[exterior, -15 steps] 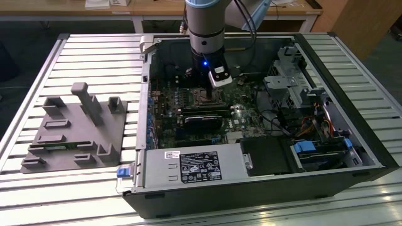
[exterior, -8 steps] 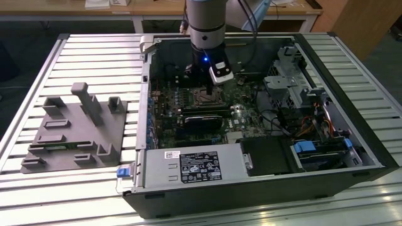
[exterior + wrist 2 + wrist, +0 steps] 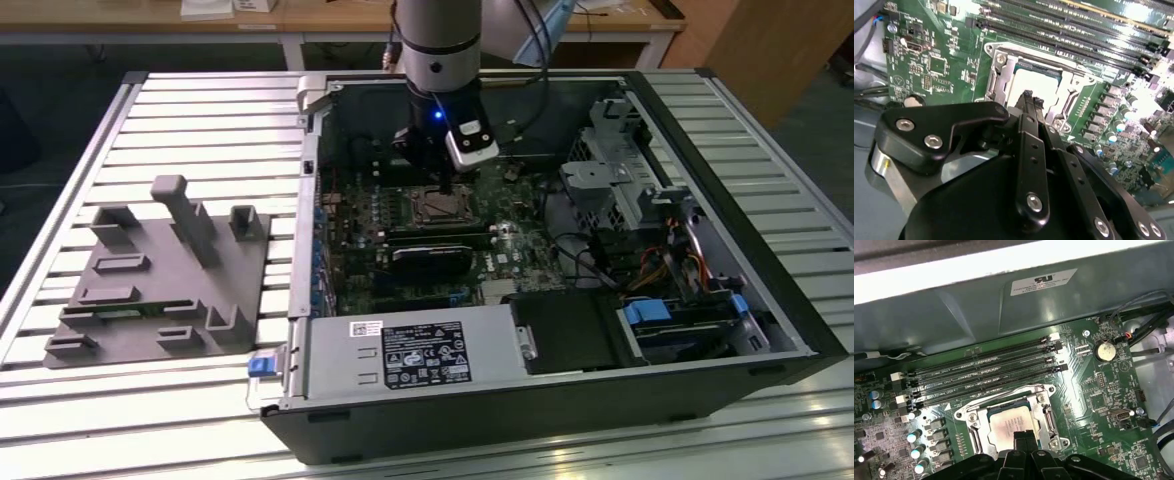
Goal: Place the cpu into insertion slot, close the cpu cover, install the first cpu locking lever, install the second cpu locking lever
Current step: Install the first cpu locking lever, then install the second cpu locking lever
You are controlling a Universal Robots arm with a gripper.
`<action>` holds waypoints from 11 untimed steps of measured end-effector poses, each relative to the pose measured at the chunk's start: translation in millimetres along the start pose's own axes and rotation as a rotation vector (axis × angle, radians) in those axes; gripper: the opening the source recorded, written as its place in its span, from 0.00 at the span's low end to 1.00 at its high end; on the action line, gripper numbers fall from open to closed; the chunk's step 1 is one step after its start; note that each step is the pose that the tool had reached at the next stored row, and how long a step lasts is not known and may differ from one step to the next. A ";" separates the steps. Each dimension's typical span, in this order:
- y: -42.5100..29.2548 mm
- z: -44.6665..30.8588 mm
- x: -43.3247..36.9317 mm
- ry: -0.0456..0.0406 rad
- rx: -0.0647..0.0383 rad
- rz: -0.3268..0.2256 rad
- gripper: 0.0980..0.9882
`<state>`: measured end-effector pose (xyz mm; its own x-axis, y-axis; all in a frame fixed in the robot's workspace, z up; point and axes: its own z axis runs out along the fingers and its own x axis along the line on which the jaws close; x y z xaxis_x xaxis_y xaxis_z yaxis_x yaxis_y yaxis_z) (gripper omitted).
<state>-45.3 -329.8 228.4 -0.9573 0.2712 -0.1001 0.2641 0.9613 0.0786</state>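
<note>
Cpu [image 3: 1011, 424] sits in insertion slot [image 3: 972, 418], gripper [image 3: 1024, 436] above.

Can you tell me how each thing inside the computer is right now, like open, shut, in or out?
cpu: seated in the socket, silver top up.
cpu cover: closed down around the cpu.
gripper: fingers shut together, tips just above the cpu.
computer case: side open.
memory slots: one filled, the others empty.
</note>
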 end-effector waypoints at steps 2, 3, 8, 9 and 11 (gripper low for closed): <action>0.0 -0.1 0.0 0.0001 0.000 0.000 0.01; 0.0 -0.4 0.0 0.0001 0.000 0.000 0.01; 0.0 -0.8 -0.1 0.0001 0.000 0.000 0.01; 0.0 -0.8 -0.1 0.0001 0.000 0.000 0.01; 0.0 -0.8 -0.1 0.0001 0.000 0.000 0.01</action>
<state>-45.3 -329.9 229.3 -0.9573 0.2712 -0.1000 0.2641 0.9613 0.0783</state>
